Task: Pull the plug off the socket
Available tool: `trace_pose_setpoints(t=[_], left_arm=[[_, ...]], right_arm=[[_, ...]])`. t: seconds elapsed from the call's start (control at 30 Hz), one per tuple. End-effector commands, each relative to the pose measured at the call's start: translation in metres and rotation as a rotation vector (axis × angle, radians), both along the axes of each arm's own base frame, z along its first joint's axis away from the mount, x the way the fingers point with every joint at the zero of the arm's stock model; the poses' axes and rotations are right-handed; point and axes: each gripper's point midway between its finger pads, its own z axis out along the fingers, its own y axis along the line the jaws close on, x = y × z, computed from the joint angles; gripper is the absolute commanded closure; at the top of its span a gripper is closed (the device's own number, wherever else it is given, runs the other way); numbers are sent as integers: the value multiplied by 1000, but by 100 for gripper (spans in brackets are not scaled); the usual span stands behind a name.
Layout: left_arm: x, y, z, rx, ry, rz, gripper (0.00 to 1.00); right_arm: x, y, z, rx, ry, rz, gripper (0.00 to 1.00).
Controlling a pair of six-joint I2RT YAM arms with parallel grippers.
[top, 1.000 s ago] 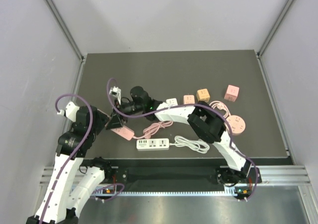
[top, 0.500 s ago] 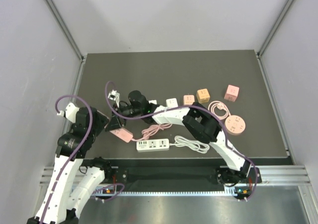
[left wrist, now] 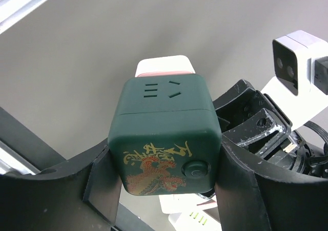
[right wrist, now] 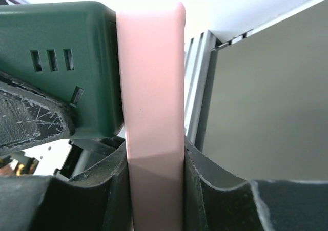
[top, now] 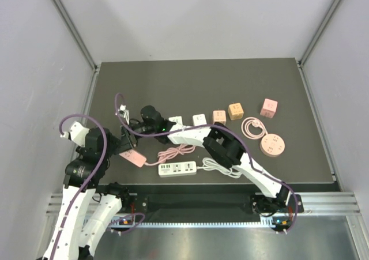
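Left wrist: green plug (left wrist: 164, 133) bears gold dragon (left wrist: 146, 173), script (left wrist: 156, 151) illegible

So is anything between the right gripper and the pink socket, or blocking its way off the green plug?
Nothing visible. The right gripper is closed on the pink socket, flush against the green plug that the left gripper holds.

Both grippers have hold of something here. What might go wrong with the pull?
1. The pink socket sits flush against the green plug cube; an off-axis pull by the right gripper might jam it or let it slip.
2. The left gripper holds the cube only by its smooth sides, so it may slide out.
3. The pink cable lies beside the white power strip and might drag it.
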Motion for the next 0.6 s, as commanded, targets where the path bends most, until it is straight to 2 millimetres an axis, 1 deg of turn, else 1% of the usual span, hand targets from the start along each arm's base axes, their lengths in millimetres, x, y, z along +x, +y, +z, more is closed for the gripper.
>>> trace_pose_setpoints(t=[0.0, 0.03, 0.1, 0.13, 0.17, 0.2, 0.23, 0.27, 0.33, 0.47, 0.5, 0.57], left_arm=[[9, -29, 30, -95, -116, -140, 100], [10, -30, 31, -97, -118, -144, 100], [11, -31, 32, -100, -124, -147, 100], [11, -31, 32, -101, -123, -148, 100], [12, -32, 33, -104, -129, -152, 100], [12, -33, 33, -106, -129, -155, 100], [13, -34, 32, -108, -127, -155, 100], [14, -34, 32, -111, -127, -153, 100], [16, -34, 33, -113, -131, -150, 100], [26, -36, 39, -120, -151, -141, 100], [30, -38, 38, -126, -144, -147, 100], [32, -42, 38, -138, -143, -157, 100]], right_arm=[[37, 11, -63, -200, 172, -197, 100], [38, 11, -72, -212, 185, -193, 100], [39, 11, -79, -231, 204, -195, 100], [41, 11, -90, -258, 204, -213, 100], [44, 13, -89, -266, 190, -225, 100], [44, 10, -101, -312, 180, -237, 100], [50, 9, -107, -335, 166, -270, 100], [51, 7, -112, -362, 146, -278, 100], [57, 5, -118, -392, 128, -318, 100], [63, 2, -129, -450, 111, -358, 100], [62, 0, -133, -470, 116, -361, 100], [64, 2, -134, -476, 119, -371, 100]])
